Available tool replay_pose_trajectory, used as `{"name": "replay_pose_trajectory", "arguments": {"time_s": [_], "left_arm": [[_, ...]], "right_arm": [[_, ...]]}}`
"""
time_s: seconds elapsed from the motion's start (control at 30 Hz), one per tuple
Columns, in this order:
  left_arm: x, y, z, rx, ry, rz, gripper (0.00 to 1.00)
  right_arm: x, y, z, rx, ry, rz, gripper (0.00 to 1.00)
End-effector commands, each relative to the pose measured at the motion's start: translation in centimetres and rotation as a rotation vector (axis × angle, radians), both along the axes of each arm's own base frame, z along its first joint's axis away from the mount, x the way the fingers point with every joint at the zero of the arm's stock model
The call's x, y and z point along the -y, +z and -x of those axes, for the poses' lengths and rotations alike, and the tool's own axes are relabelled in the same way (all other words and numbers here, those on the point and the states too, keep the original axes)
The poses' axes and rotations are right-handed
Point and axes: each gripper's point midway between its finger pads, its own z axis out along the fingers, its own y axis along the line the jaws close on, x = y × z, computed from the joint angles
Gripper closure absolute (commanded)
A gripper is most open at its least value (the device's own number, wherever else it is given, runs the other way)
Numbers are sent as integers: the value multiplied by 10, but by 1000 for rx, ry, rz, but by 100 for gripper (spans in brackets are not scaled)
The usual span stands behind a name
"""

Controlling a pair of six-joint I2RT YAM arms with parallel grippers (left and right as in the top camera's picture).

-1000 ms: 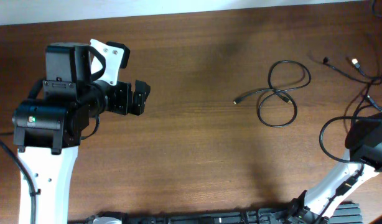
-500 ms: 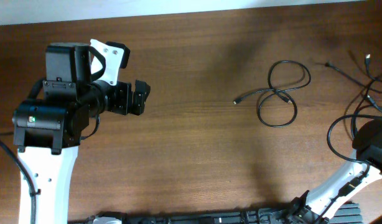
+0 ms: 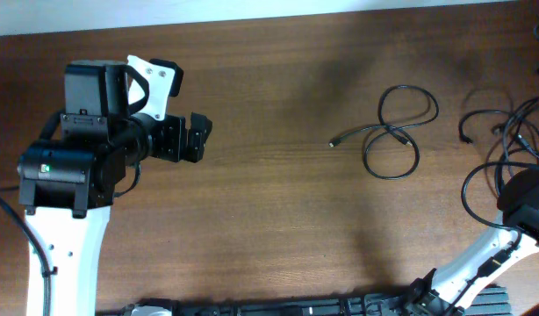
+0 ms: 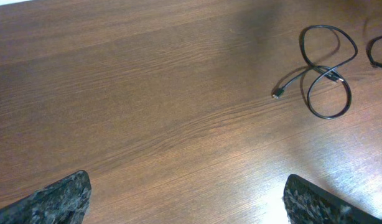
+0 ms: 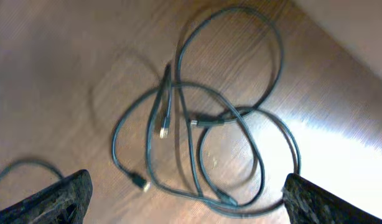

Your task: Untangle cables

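One thin black cable (image 3: 391,129) lies alone on the wooden table in a loose figure-eight, also seen in the left wrist view as the cable (image 4: 315,67). A tangle of black cables (image 3: 485,112) lies at the table's right edge. In the right wrist view this tangle (image 5: 206,123) shows several overlapping loops and small plug ends. My right gripper (image 5: 188,202) hangs open above it, and nothing is held between its fingers. My left gripper (image 3: 197,136) stands open over bare wood far to the left, also visible as the left gripper (image 4: 188,205).
The right arm (image 3: 524,206) rises from the table's front right, with its own thicker black wires looping beside the tangle. The table's back edge (image 3: 340,10) runs along the top. A dark strip (image 3: 340,307) lies along the front edge.
My right gripper has gone from shut to open. The tangled cables have dropped and shifted toward the front at the right edge. The left arm and the lone cable have not moved.
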Motion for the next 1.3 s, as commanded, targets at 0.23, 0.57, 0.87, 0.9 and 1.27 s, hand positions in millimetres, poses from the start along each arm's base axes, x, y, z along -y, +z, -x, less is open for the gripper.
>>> {"name": "replay_pose_trajectory", "arguments": {"time_s": [0.23, 0.57, 0.87, 0.9, 1.27], "left_arm": [[1, 4, 1, 13, -13, 3, 1], [1, 4, 1, 13, -13, 3, 1], [1, 4, 1, 13, -13, 3, 1], [1, 4, 1, 13, -13, 3, 1], [1, 4, 1, 13, -13, 3, 1]], "right_arm": [[-86, -11, -32, 82, 372, -298, 3], [-168, -14, -59, 28, 556, -319, 1], [-221, -74, -44, -131, 546, -440, 1], [-227, -83, -42, -149, 552, -455, 0], [-269, -165, -32, -207, 482, -498, 31]]}}
